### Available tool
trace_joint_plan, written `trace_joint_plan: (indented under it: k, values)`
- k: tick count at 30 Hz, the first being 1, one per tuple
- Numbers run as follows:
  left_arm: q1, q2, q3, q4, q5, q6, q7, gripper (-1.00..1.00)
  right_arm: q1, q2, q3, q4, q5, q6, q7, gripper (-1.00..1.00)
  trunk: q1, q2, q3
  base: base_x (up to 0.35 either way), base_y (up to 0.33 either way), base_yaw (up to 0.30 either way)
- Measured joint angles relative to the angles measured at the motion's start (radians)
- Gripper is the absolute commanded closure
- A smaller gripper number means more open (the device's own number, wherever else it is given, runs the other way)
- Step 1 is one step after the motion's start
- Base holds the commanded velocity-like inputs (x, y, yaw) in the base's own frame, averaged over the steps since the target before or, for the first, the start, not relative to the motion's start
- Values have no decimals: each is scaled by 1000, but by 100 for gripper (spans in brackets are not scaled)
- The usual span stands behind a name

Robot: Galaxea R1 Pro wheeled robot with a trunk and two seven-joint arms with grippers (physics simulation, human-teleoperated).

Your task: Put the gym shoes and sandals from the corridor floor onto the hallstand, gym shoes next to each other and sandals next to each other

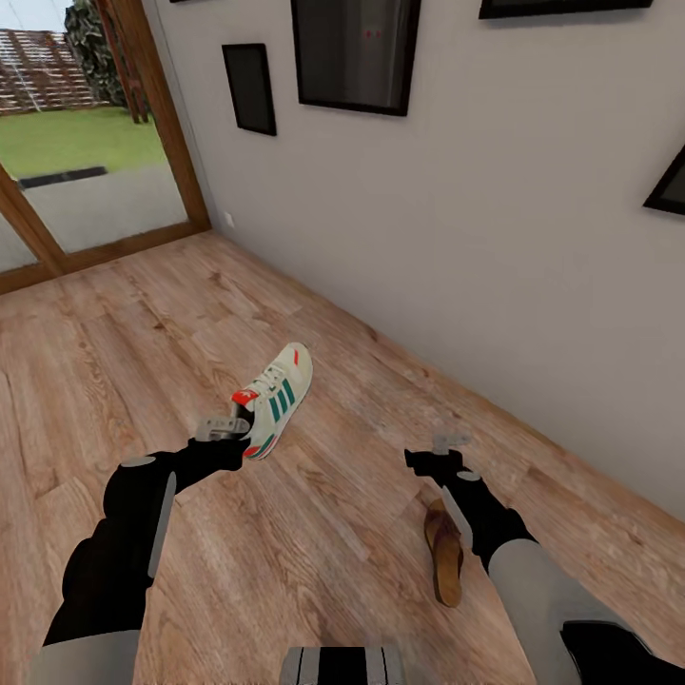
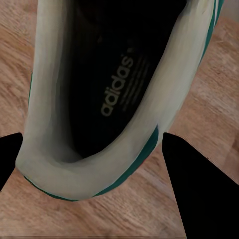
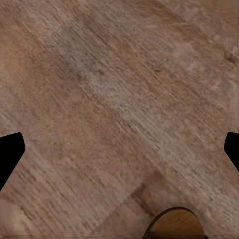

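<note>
Gym shoe [image 1: 274, 400], cream with green stripes, is held up off the corridor floor [image 1: 133, 323] with the left gripper [image 1: 225, 426] at its heel, fingers closed on either side of the padded collar [image 2: 64, 172]; it looks light and soft-walled, so that firmer heel rim is probably the best hold. Nearer than the shoe, a brown sandal [image 1: 443, 557] lies beside the right gripper [image 1: 449, 445], open and empty, while beyond the shoe a picture-hung wall [image 1: 495, 257] and glass door [image 1: 86, 162] stand clear of the work.
</note>
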Motion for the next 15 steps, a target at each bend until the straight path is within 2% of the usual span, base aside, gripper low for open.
trace_joint_plan:
  k: [7,9,11,12,14,15]
  values:
    - [0,0,-1,0,0,0,0,100,1,-1,-1,111,-2,-9,0,-100,3,-2,-38,0,0,0]
    - [0,0,-1,0,0,0,0,100,1,-11,-4,137,-16,-9,0,-100,4,-2,-49,0,0,0]
    - [0,0,-1,0,0,0,0,100,2,-42,-7,170,-87,-10,2,-100,5,-3,-60,0,0,0]
    - [0,0,-1,0,0,0,0,100,2,-48,-7,182,-111,-15,2,-100,5,-3,-66,0,0,0]
    - [0,0,-1,0,1,0,0,100,2,-57,-8,227,-149,-69,2,-100,5,-3,-69,0,0,0]
    - [0,0,-1,0,1,0,0,100,2,-58,-8,241,-154,-89,1,-100,5,-3,-70,0,0,0]
